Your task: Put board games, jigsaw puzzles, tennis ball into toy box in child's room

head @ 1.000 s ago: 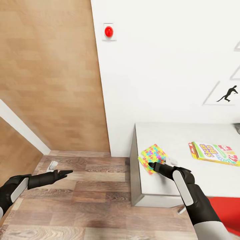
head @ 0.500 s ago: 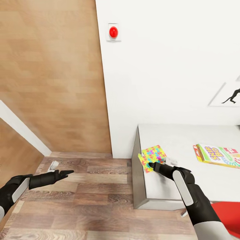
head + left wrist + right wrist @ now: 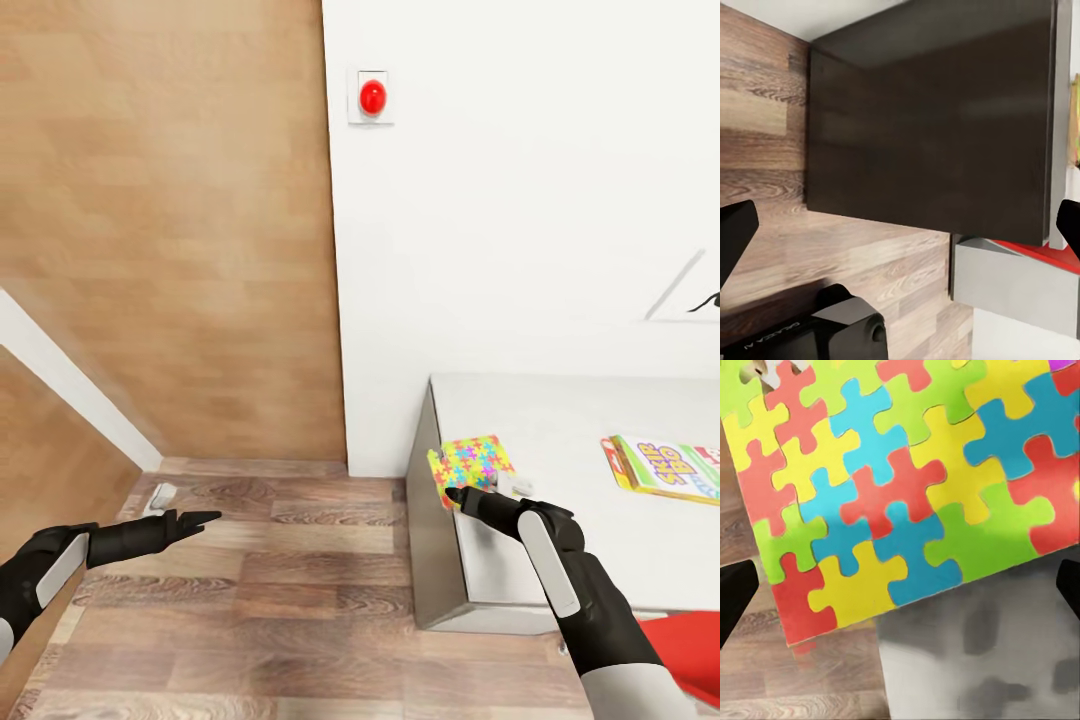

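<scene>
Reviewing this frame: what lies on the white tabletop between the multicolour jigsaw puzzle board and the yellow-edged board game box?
A small whitish object: in the head view, it lies on the white tabletop between the multicolour jigsaw puzzle board and the yellow-edged board game box.

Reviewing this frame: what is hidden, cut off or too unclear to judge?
- Board game, head view: its right end is cut off by the picture edge.
- Jigsaw puzzle, head view: near corner hidden behind the right gripper; contact cannot be told.
- Left gripper, head view: fingers overlap, so open or shut is unclear.
- Wall picture, head view: cut off by the right edge.
- Table: its far right end lies past the edge.
</scene>
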`<state>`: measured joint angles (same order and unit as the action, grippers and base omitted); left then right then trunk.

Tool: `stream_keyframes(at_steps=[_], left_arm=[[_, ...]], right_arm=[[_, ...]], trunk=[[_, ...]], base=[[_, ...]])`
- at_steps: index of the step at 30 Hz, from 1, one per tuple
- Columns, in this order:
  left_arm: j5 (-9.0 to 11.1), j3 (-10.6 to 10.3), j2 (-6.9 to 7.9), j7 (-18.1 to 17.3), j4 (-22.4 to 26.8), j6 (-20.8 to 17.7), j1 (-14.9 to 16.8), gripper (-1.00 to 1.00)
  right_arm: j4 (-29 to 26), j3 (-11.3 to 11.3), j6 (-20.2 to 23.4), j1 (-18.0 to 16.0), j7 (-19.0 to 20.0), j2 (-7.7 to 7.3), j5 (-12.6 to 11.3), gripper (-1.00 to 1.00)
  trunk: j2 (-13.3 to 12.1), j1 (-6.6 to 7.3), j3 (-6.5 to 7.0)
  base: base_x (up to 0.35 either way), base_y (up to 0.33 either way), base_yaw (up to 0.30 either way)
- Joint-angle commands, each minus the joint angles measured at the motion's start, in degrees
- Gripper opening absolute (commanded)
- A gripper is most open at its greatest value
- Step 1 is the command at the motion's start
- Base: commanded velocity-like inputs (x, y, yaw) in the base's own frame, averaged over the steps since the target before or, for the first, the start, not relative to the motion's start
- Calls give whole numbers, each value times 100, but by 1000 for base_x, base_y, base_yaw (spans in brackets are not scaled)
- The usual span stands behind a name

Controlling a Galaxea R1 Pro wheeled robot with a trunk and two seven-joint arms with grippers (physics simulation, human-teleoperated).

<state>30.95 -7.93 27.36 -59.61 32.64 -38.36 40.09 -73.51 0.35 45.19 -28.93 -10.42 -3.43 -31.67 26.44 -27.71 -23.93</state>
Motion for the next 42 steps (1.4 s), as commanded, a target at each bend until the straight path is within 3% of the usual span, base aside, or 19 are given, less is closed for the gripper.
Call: stream_keyframes(at_steps=[1, 21, 34, 42], left_arm=[[50, -33, 6, 0, -3, -40, 8, 100], [60, -29, 6, -7, -3, -33, 8, 100], [60, -31, 3, -7, -3, -24, 8, 100], [60, -37, -1, -7, -2, -23, 8, 100]], right_arm=[[184, 9, -1, 0, -48, 0, -216, 100], [196, 9, -1, -1, -48, 0, -208, 100], [183, 18, -1, -1, -48, -3, -202, 100], [165, 20, -1, 0, -48, -10, -199, 100]], trunk=[[7, -4, -9], [7, -4, -9], [7, -4, -9], [7, -4, -9]], base=[[22, 79, 0], [90, 15, 0], [-68, 45, 0], [-87, -133, 0]])
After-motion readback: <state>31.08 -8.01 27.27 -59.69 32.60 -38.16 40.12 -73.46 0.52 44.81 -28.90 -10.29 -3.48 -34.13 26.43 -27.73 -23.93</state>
